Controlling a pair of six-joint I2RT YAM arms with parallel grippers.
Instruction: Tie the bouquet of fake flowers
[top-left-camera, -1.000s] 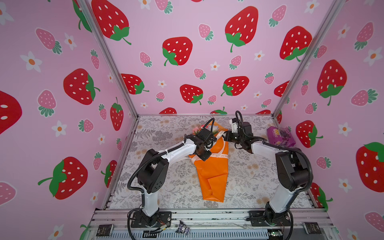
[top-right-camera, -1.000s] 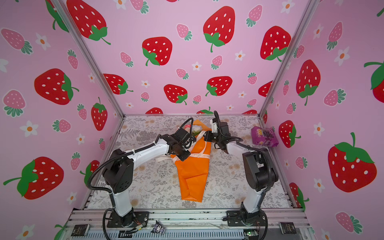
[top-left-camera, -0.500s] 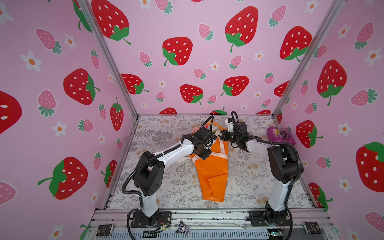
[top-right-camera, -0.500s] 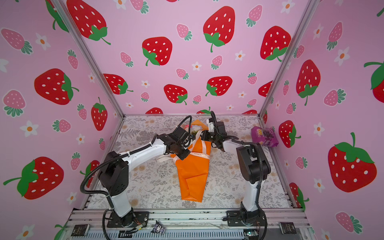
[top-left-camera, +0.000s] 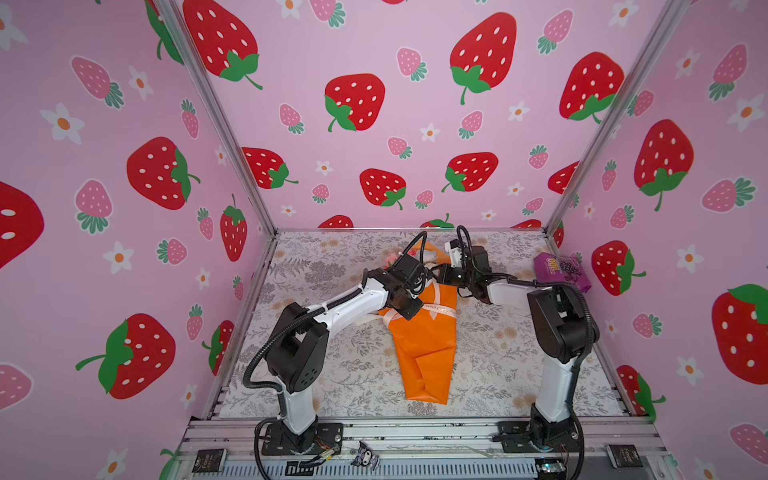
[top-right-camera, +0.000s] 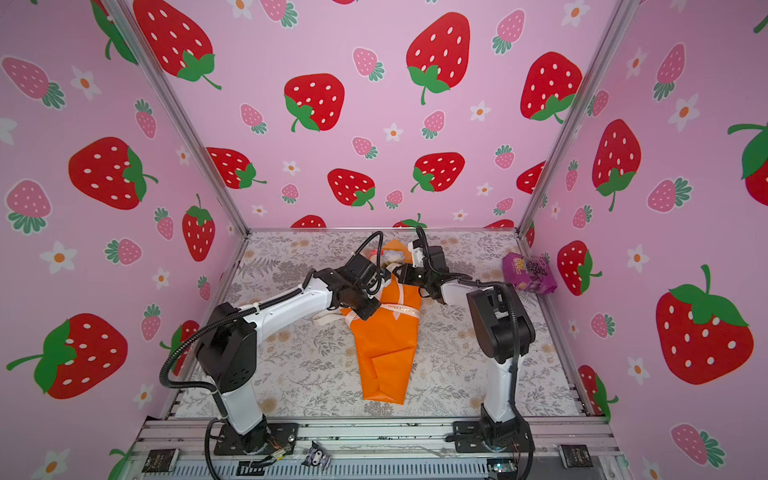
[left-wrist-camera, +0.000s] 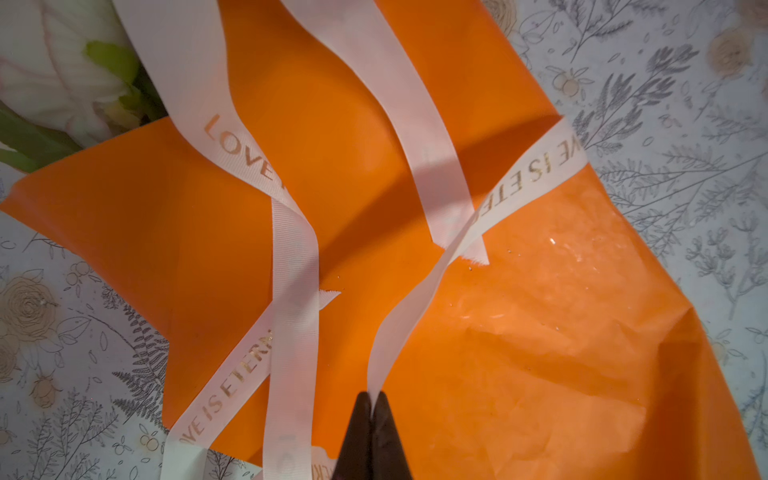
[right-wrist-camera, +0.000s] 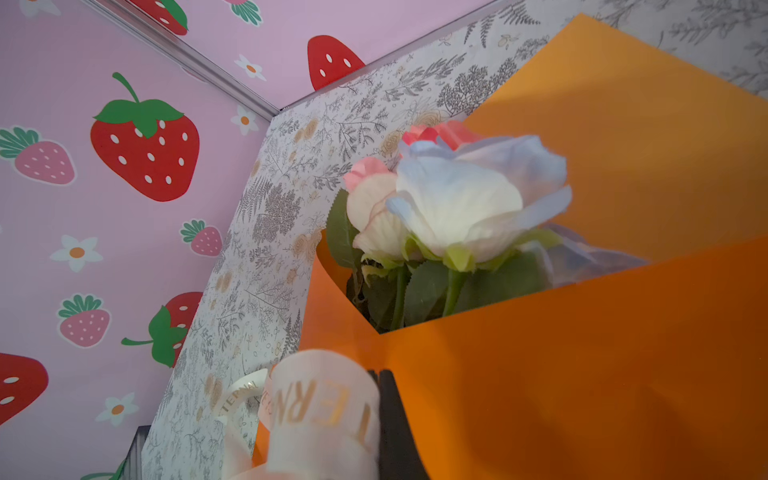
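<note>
Pinched edge-on between the pressed-together tips of the left gripper (left-wrist-camera: 371, 409): one strand of the cream ribbon (left-wrist-camera: 411, 299), lettered in gold. Hovers just above the orange wrapping paper (left-wrist-camera: 540, 353), over its left edge in both top views. Closed as well at the right gripper (right-wrist-camera: 388, 419), clamped on a lettered loop of the same ribbon that curls out right beside the tips; hangs near the open mouth of the wrap. More ribbon around the wrap: one band across its upper part, two loose cut ends lying on the paper, two strands running up out of the left wrist view. Flat in the middle of the floral table cover (top-left-camera: 357, 374): the bouquet (top-left-camera: 424, 353), narrow folded end toward the near edge, wide end toward the back wall. White, pale lilac and pink roses (right-wrist-camera: 457, 199) poking from that wide end on green stems. By the right wall, a purple packet (top-left-camera: 559, 272), well apart from both arms.
</note>
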